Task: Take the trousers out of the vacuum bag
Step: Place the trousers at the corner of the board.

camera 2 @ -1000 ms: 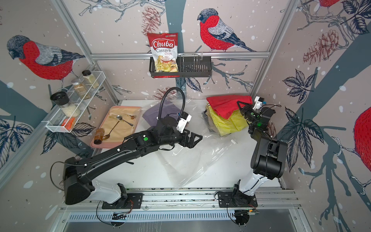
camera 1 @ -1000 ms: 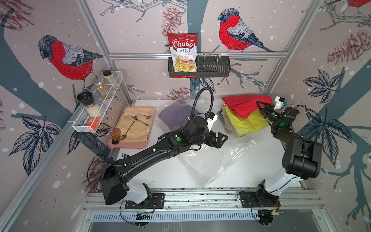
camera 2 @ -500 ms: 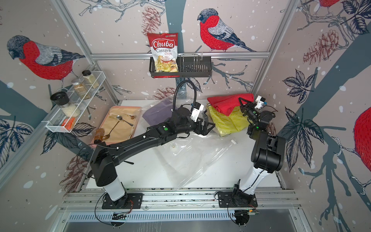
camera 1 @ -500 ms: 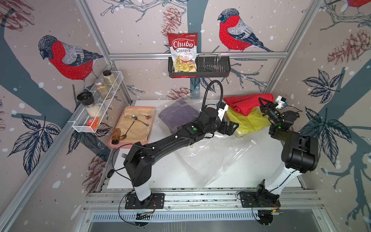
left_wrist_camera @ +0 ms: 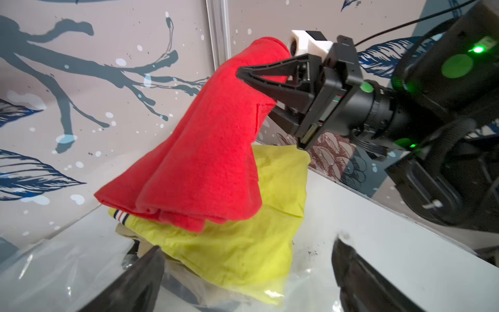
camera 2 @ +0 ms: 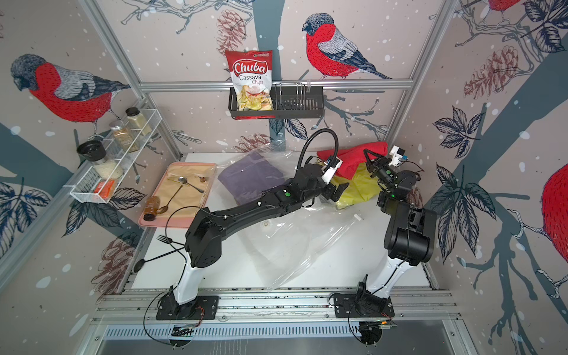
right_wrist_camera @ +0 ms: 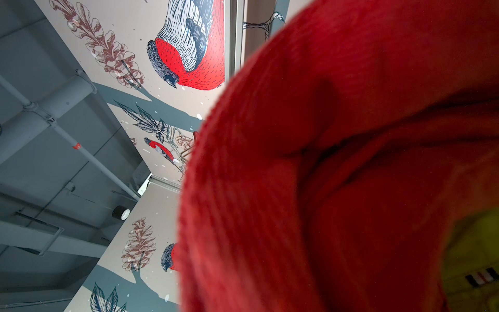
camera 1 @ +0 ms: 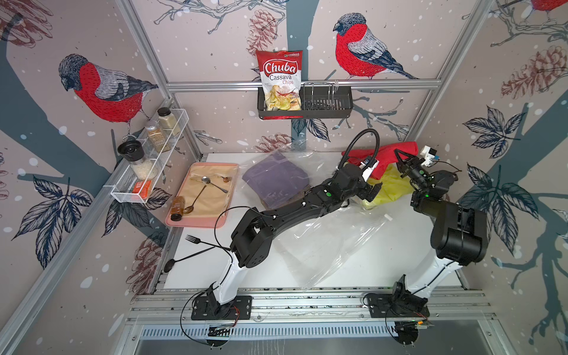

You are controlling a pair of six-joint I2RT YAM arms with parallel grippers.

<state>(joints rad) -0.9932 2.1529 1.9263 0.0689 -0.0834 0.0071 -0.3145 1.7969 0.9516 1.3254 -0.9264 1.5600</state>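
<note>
R tool (camera 1: 401, 158) is pinching the top edge of the red trousers (left_wrist_camera: 205, 162) w/ jaws pressed together, holding that edge up off the bench (camera 1: 399, 246) near the back-right corner. The rest of the red cloth is draping onto the yellow trousers (left_wrist_camera: 243, 243) beneath. L tool (left_wrist_camera: 247, 272) is hovering spread wide just in front of the yellow pair, gripping nothing. Vacuum bag (camera 1: 322, 246) is lying crumpled across mid-bench under the L arm; its film seems to be covering the yellow pair's near end. Purple trousers (camera 1: 276, 181) are sitting under the bag's far-left part, w/ a brown pair (camera 1: 269, 204) peeking out below. Pink tray (camera 1: 196, 222) is carrying a beige mat (camera 1: 212, 196), spoons (camera 1: 205, 179) & a tipped brown bottle (camera 1: 177, 206). Wire shelf (camera 1: 129, 196) is holding spice jars (camera 1: 156, 140); wall basket (camera 1: 325, 107) is holding the chips packet (camera 1: 279, 80).
</note>
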